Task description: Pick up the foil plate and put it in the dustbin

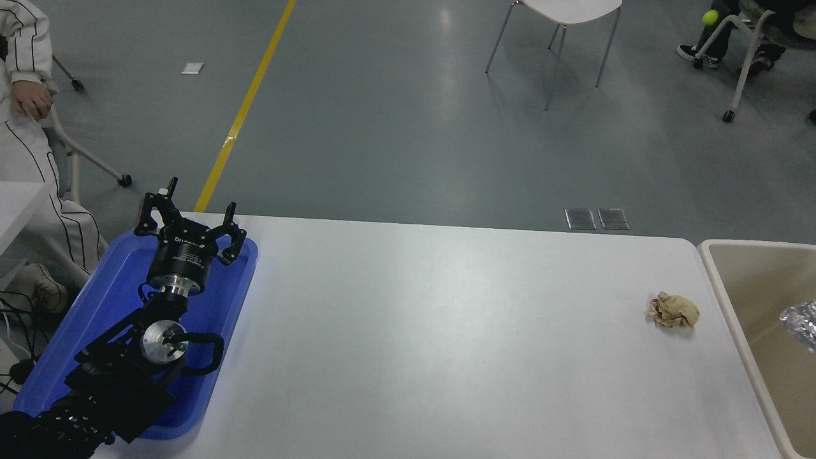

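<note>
Nearest me, my left arm lies parked at the lower left, its pincer point(189, 220) hanging over the far end of the blue tray point(95, 331) with its fingers spread wide and nothing between them. I judge it sits there simply to stay out of the way. My right arm and its pincer are out of view, so I can say nothing of how they stand.

Further out, the white surface point(433, 344) is mostly bare. Near its right edge lies a small crumpled paper ball point(674, 310), tan and creased, just beside the dustbin point(727, 287) but apart from its rim. It is not my concern in this job.

At the right edge of the picture, the foil plate point(802, 324) shows as a shiny, crinkled silver patch, cut off by the frame, inside the off-white rim and against the bin's beige interior. I cannot tell whether it rests on the bottom or hangs above it. Judging by that position, the placing looks done or nearly so.

Beyond the surface, a person in white sits at the far left.
</note>
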